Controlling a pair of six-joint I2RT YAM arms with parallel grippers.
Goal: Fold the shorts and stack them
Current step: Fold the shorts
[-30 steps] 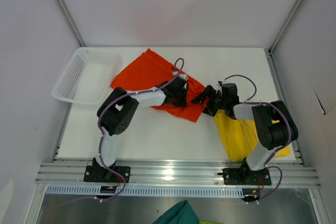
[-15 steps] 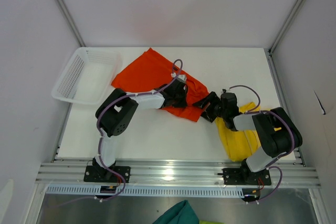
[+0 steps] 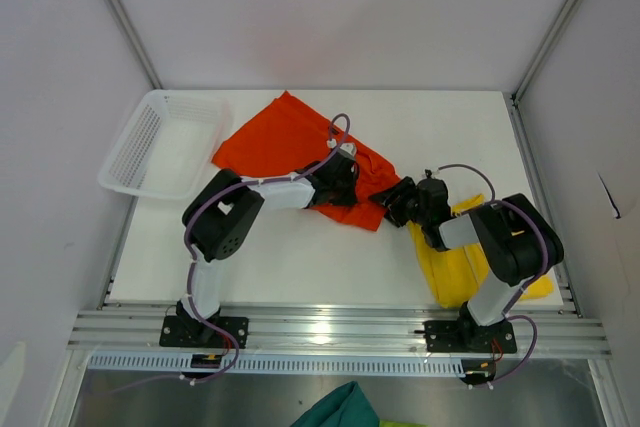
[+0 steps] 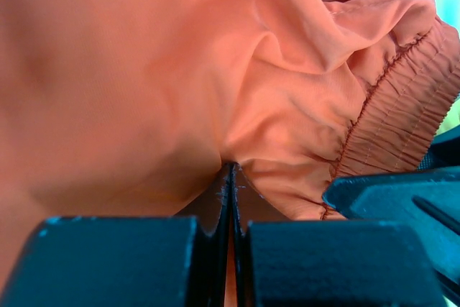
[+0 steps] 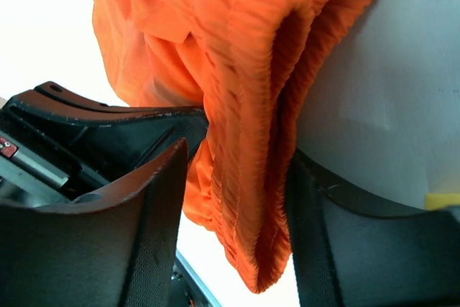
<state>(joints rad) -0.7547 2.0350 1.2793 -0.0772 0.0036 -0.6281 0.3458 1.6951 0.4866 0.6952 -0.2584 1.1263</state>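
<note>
Once wider, right claw astride shorts

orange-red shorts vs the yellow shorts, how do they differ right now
The orange-red shorts are the larger pair, spread across the middle of the table. The yellow shorts are smaller and lie near its right edge. The left pincer is shut on the orange-red fabric and the right pincer has its jaws either side of the waistband. No pincer is on the yellow shorts. Both are bright, thin fabric.
</note>
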